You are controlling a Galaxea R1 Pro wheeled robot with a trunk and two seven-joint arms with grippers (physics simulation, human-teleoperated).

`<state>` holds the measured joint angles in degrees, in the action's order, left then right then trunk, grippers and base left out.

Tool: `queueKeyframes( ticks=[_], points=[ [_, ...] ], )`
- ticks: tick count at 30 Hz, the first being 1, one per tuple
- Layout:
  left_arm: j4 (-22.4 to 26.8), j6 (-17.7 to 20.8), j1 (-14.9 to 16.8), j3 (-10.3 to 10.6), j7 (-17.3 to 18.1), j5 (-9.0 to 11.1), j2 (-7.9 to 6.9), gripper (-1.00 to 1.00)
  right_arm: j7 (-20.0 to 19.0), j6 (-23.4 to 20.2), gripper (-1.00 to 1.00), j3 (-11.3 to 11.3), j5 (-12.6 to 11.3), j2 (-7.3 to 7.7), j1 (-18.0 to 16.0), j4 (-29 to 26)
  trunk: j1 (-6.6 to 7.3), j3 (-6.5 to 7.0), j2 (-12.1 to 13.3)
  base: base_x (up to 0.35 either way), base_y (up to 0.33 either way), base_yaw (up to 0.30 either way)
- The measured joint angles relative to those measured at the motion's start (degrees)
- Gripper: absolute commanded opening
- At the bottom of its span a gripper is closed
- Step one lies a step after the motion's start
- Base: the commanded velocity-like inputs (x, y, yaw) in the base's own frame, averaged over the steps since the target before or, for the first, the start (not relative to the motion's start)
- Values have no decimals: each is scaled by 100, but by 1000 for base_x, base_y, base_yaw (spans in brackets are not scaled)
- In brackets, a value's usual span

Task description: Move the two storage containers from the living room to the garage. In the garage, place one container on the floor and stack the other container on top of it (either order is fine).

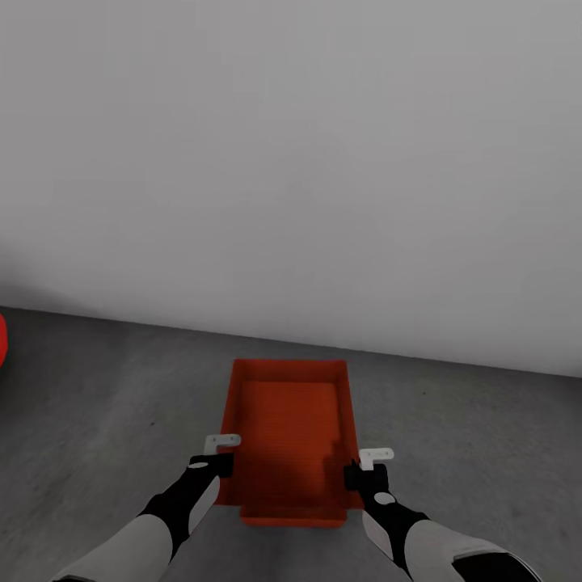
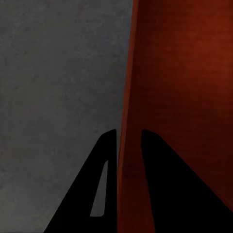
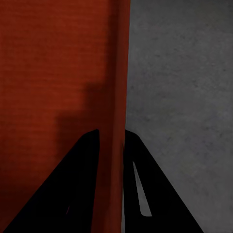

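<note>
One orange-red storage container (image 1: 291, 428) lies lengthwise in front of me over the dark grey concrete floor (image 1: 105, 404) of the garage. My left gripper (image 1: 223, 464) is shut on its left side wall (image 2: 127, 87), one black finger on each side of the thin wall. My right gripper (image 1: 352, 475) is shut the same way on the right side wall (image 3: 120, 73). In the wrist views the left gripper (image 2: 128, 138) and the right gripper (image 3: 111, 135) both straddle the rim. I cannot tell whether the bin touches the floor. The second container is out of view.
A plain white-grey wall (image 1: 291, 162) stands close behind the container's far end. A sliver of the red car (image 1: 2, 339) shows at the left edge. Bare concrete lies on both sides of the bin.
</note>
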<state>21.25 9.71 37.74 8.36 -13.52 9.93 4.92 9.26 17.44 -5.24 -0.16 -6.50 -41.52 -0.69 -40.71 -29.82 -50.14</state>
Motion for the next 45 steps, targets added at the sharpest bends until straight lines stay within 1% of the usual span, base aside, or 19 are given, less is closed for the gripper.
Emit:
queueKeyframes(
  ticks=[45],
  points=[
    [3,0,0,3,0,-2,0,-100,-2,6,-100,4,-2,1,1,1,-989,-809,-1806,0,0,0]
  ],
)
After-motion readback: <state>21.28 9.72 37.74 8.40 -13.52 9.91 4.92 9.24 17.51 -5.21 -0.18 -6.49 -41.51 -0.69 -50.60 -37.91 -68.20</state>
